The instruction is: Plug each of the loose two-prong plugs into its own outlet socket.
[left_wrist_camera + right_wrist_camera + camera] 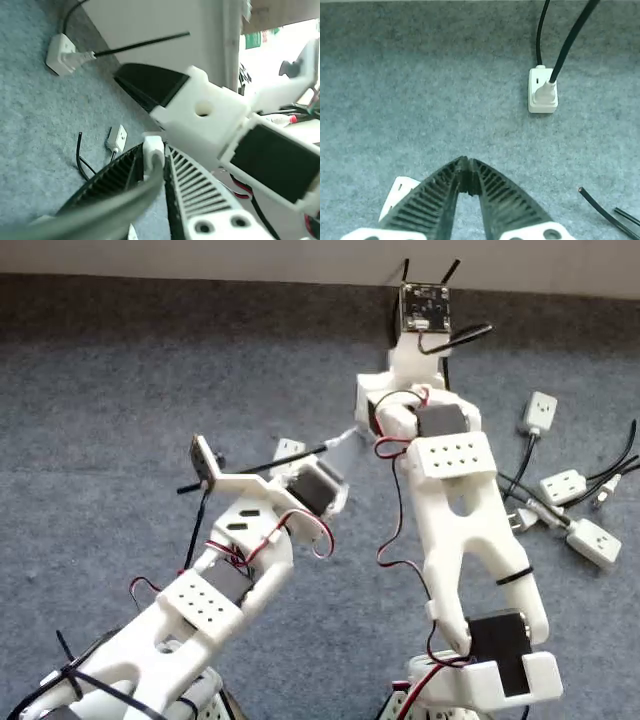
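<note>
Left pincer [152,159] clamped on two-prong plug [153,145], held above surface [30,125]. Right pincer [465,181] tips together, empty, near far occupied socket [542,90]. Step: carrying plug. Next: align prongs with free socket [116,138] slots.

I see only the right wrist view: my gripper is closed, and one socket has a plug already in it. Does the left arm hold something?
Observer: Yes. In the left wrist view the left gripper is shut on a white plug with a black cable.
Operator: Are there more sockets that I cannot see?
Observer: Yes. The high view shows three white ones on the carpet, on the outer side of the right arm: a far socket, a middle socket and a near socket.
</note>
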Tool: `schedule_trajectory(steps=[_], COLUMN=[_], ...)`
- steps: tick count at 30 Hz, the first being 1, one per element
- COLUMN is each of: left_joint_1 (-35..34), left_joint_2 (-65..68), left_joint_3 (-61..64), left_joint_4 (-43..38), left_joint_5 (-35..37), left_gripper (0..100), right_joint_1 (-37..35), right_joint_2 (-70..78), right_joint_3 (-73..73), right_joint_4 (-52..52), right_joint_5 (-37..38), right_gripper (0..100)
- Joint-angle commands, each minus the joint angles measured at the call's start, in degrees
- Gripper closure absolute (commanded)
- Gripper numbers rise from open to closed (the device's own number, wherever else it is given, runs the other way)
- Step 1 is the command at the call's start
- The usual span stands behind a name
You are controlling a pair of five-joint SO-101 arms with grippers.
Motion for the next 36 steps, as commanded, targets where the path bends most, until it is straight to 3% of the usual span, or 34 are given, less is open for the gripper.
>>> schedule_trajectory(steps=[1,11,17,28,36], left_joint_1=[1.3,-5.4,-8.8,-5.3,-3.0], left_joint_2=[-0.7,-0.7,-0.7,-0.7,-0.7], left_joint_3=[-0.7,-2.0,-2.0,-0.7,-0.1], left_joint_4=[-0.6,-2.4,-6.5,-6.6,-6.2], left_joint_5=[-1.2,-1.1,-1.1,-1.2,-1.4], left_gripper=[99,99,99,99,99], right_joint_1=[0.7,7.1,4.8,-3.8,-4.0], right_joint_2=[0.0,-2.6,-4.4,-4.0,-3.9], right_joint_3=[-3.4,-3.6,-3.6,-3.6,-3.6], right_joint_4=[-1.0,5.1,12.9,15.5,10.7], right_joint_5=[0.6,0.6,0.6,0.6,0.6], right_gripper=[99.1,99.1,99.1,99.1,99.1])
